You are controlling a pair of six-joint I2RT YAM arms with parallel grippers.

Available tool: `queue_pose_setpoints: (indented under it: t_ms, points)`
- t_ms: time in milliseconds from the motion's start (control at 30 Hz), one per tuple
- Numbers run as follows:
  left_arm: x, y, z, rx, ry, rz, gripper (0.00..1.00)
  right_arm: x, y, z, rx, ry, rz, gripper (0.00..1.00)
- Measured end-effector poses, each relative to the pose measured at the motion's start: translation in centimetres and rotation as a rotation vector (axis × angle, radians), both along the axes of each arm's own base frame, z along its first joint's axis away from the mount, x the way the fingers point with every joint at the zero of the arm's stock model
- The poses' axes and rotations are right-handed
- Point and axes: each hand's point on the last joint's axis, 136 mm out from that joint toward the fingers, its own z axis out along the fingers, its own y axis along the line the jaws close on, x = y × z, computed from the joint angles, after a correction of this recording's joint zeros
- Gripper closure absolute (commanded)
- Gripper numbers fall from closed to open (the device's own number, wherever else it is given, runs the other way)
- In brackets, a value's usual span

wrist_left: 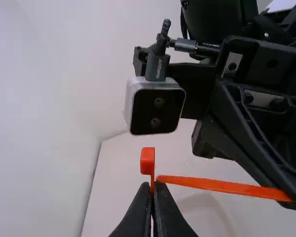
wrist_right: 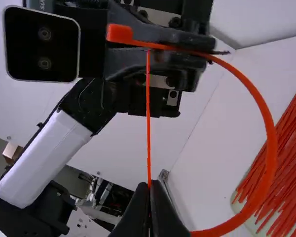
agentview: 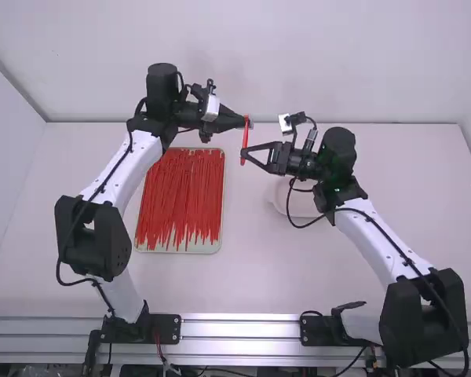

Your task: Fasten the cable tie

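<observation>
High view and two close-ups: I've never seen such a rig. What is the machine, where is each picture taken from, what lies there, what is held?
The machine is two robot arms, a left arm and a right arm, at a white table. The high view looks down from behind them; each close-up comes from a camera on one arm's wrist. On the table lies a tray of red ties. One tie is held in the air between the arms: the left fingers pinch it below its head, the right fingers pinch its thin tail, and it bends into a loop. Whether the tail has entered the head I cannot tell.
</observation>
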Motion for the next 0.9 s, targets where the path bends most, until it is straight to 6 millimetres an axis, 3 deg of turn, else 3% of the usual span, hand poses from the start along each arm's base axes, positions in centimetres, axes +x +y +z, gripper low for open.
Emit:
queue_pose_setpoints:
  t_ms: [900]
  points:
    - [-0.02,0.01,-0.15,0.004,0.043,0.002,0.98,-0.31,0.35,0.49,0.001,-0.069,0.012,1.00]
